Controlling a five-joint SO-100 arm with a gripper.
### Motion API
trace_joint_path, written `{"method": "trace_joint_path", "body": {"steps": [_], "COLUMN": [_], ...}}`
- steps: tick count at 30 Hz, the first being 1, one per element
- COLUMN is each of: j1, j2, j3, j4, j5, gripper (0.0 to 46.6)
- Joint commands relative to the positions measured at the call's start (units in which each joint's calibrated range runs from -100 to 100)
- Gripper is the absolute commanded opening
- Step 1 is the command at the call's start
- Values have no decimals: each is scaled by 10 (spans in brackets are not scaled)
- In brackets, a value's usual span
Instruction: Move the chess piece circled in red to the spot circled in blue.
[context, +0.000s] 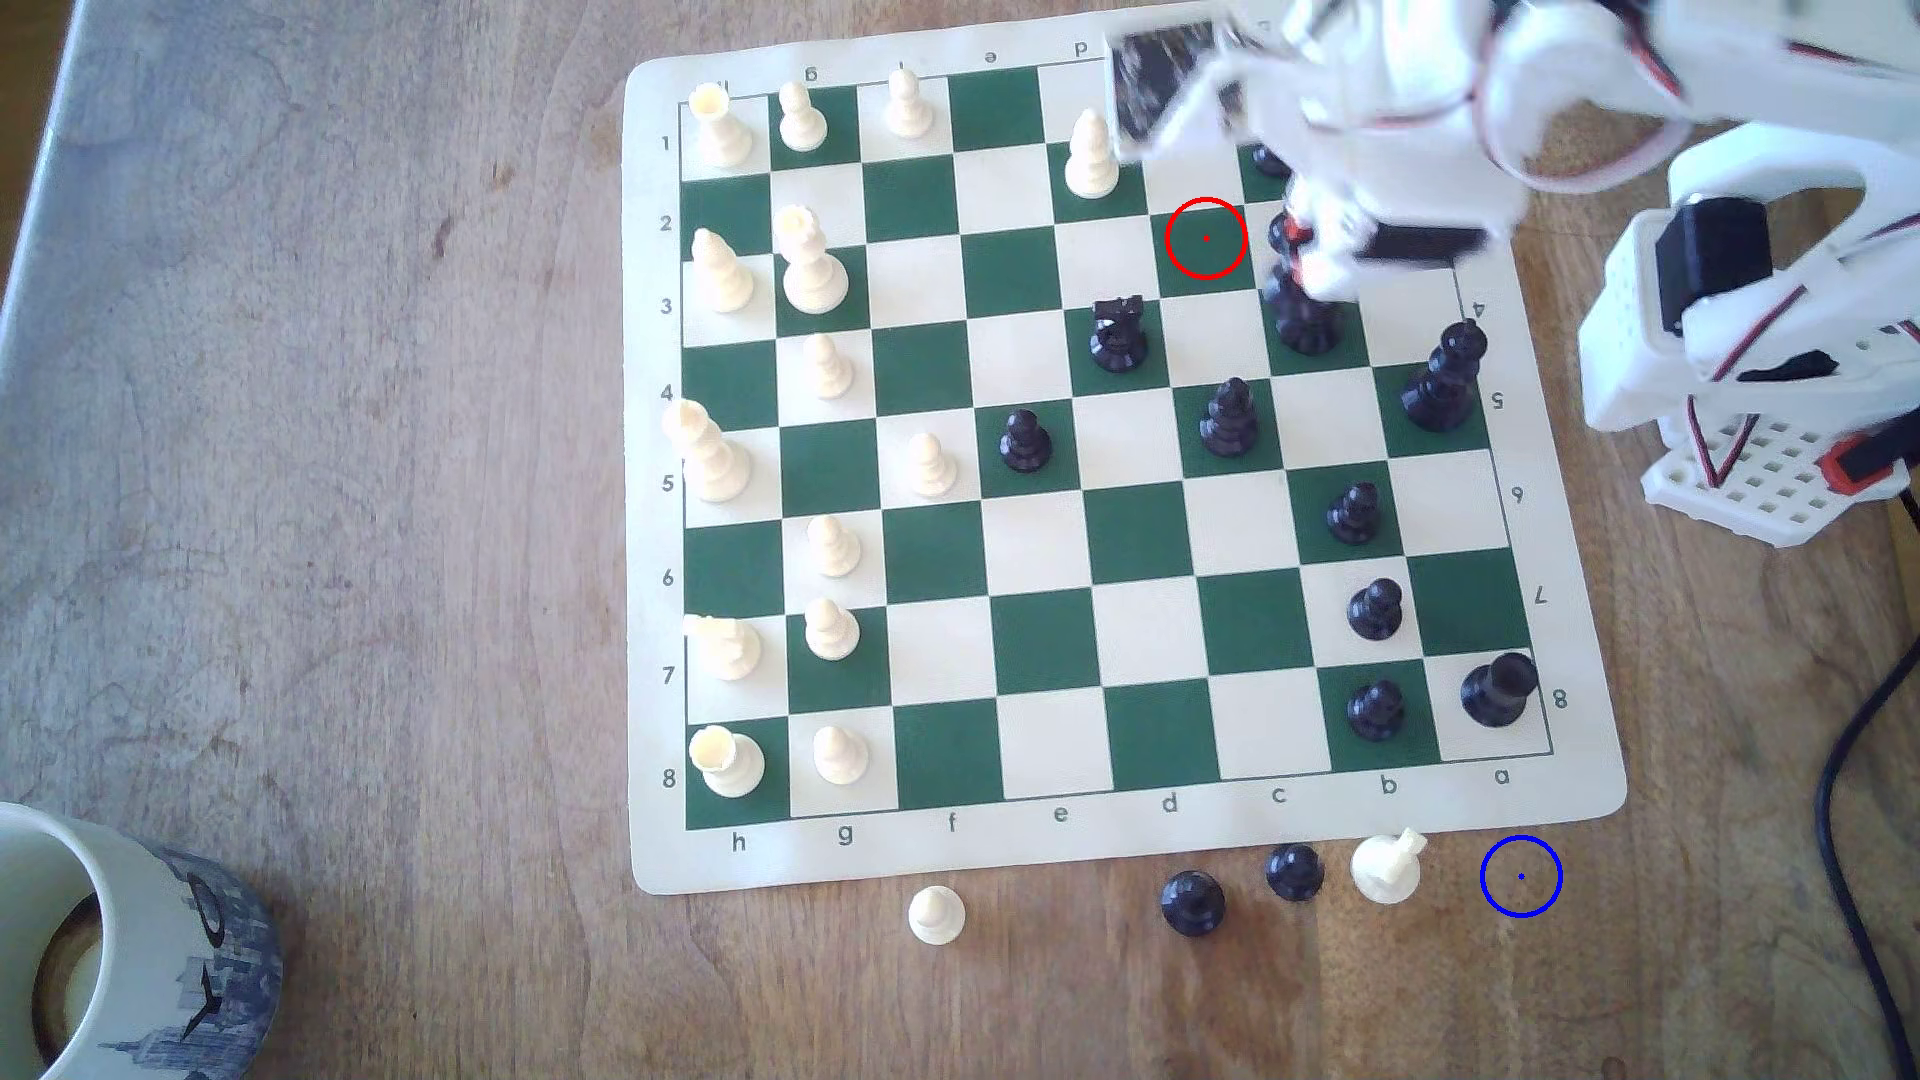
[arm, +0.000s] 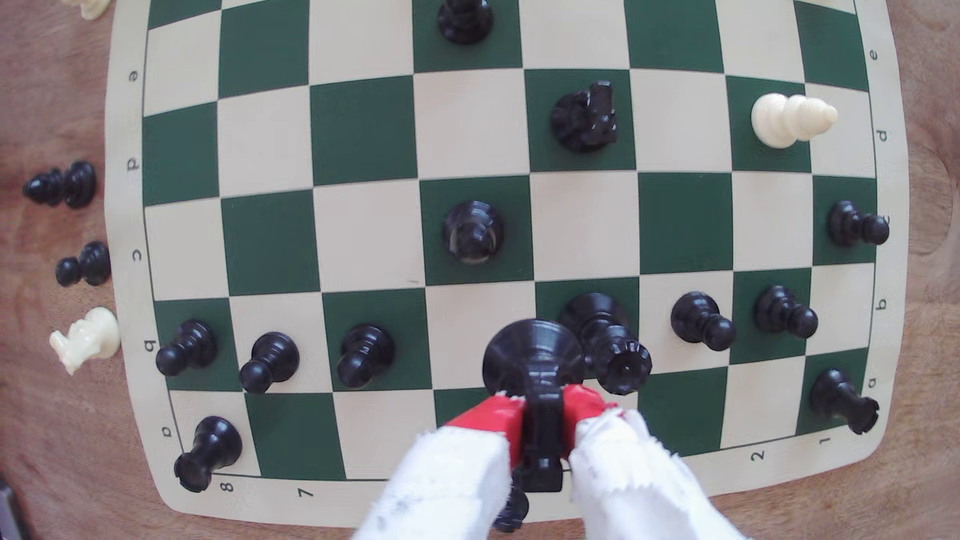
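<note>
The claw (arm: 540, 415) is closed on the black knight (arm: 535, 363), its red-tipped fingers (arm: 493, 418) pressed to either side of the piece, round base facing the wrist camera above the board (arm: 363, 233); in the exterior view the knight (context: 1299, 312) hangs under the blurred arm (context: 1382, 135), just to that view's right of the red ring (context: 1205, 238), which encloses a bare green square; the blue ring (context: 1521, 876) lies on the wooden table (context: 312, 415) off the board's corner, beside a white knight (context: 1387, 865).
</note>
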Motion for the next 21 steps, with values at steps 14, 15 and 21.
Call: {"method": "trace_joint_path", "body": {"steps": [14,15,21], "j1": [-311,-318,-384], "j2": [-12,-12,19], "j3": [26,30,35], "j4": [-57,-62,-97], "j5": [-55,-55,-55], "gripper": [3,3,3]}}
